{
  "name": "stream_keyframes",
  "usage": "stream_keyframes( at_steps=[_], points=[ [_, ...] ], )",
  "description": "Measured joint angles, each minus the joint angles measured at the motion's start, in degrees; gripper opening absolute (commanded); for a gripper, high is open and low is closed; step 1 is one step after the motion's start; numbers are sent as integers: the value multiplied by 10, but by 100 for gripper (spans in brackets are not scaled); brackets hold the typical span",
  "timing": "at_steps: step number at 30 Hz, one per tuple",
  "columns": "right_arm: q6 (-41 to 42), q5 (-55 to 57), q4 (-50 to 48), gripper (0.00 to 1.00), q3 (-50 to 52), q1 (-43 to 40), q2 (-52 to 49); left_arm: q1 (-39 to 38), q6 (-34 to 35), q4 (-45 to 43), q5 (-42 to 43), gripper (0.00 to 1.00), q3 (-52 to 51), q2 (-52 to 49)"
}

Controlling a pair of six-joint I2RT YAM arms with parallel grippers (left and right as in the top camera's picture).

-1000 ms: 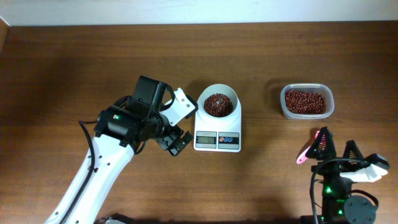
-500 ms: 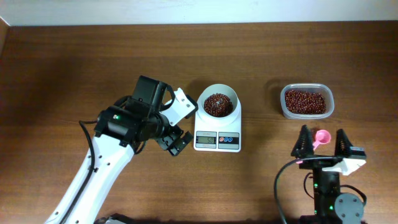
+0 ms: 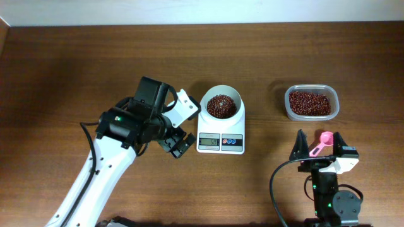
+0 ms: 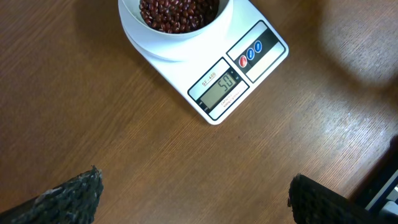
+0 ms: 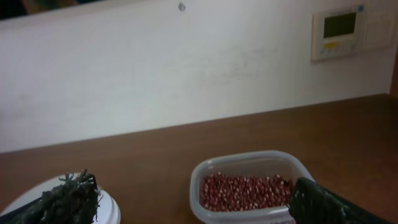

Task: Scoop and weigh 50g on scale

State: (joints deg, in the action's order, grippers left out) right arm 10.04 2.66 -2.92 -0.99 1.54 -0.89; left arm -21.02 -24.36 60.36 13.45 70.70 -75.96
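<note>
Two claws, both spread wide and empty: the left gripper hovers just beside the scale, and the right gripper sits near the clear tub with the pink scoop lying on the table below its fingers, apparently ungripped. Beans are heaped in the white bowl on the scale, and more fill the tub. Beans are small, hard and loose, so they likely roll and scatter; no pinching them, move them by scoop only, held at its handle. The scale looks light and slick and probably slides if nudged; take it by the side edges, not the platform.
</note>
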Motion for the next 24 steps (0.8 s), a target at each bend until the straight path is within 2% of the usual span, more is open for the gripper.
stream_keyframes(
  at_steps=[9,13,24],
  points=[
    [-32,-4,69,99,3,0,0,0,0,0,0,99,0,0],
    [-39,-5,72,99,3,0,0,0,0,0,0,99,0,0],
    [-123,-13,72,99,3,0,0,0,0,0,0,99,0,0]
  ],
)
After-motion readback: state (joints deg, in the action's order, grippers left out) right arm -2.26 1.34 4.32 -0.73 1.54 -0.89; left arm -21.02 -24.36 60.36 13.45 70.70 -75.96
